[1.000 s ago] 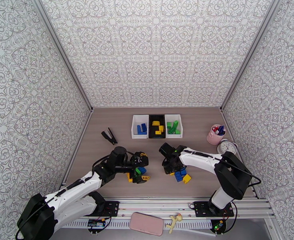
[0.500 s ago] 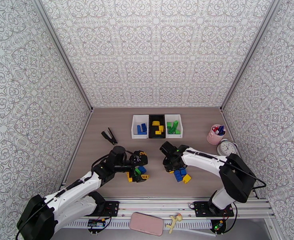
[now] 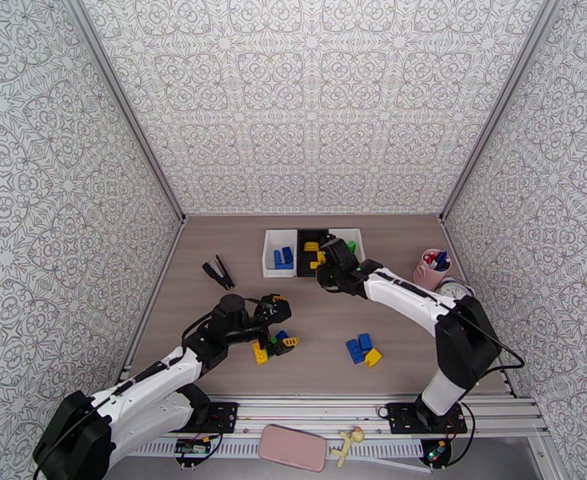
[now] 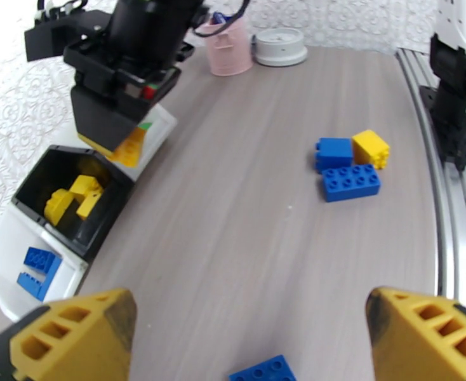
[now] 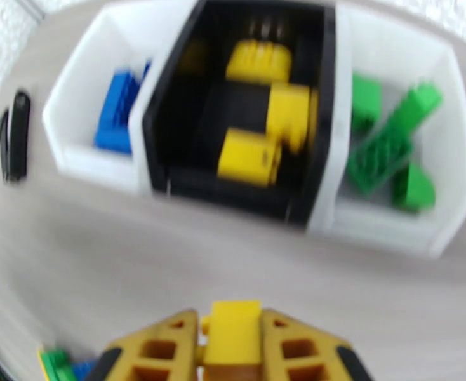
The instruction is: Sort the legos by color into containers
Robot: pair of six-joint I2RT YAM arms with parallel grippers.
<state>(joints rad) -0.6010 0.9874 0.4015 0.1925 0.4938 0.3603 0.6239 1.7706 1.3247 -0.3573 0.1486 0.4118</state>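
The containers (image 3: 266, 254) stand in a row at the middle of the worktop's (image 3: 317, 322) far edge, close under the back wall. The left white bin (image 5: 74, 115) holds blue legos (image 5: 115, 112), the black bin (image 5: 169, 103) holds yellow legos (image 5: 265, 115), and the right white bin (image 5: 452, 141) holds green legos (image 5: 385, 150).

The right gripper (image 5: 231, 325) hangs above the near rims of the black and right white bins, clenched on a yellow lego (image 4: 130, 147). Which of the two bins lies under the brick cannot be told.

The left gripper (image 4: 249, 331) hovers low toward the near edge, left of centre. Its fingers are spread wide and grasp nothing, above the left cluster (image 3: 268, 350) of blue, green and yellow bricks. The right cluster (image 4: 352, 181), two blue bricks and a yellow one touching, lies near the near edge, right of centre.

Bare worktop runs broad across the middle, between the bins and both clusters. A black clip-like tool (image 3: 219, 272) lies toward the left edge. A pink pen cup (image 3: 431, 270) and a clock (image 3: 453, 292) stand just beside each other at the right edge. Patterned walls close the left, far and right edges. A metal rail (image 3: 333, 410) runs along the near edge, with a pink phone (image 3: 292, 447) and a small yellow figure (image 3: 348, 444) beyond it.

The clock's dial is too small to read.
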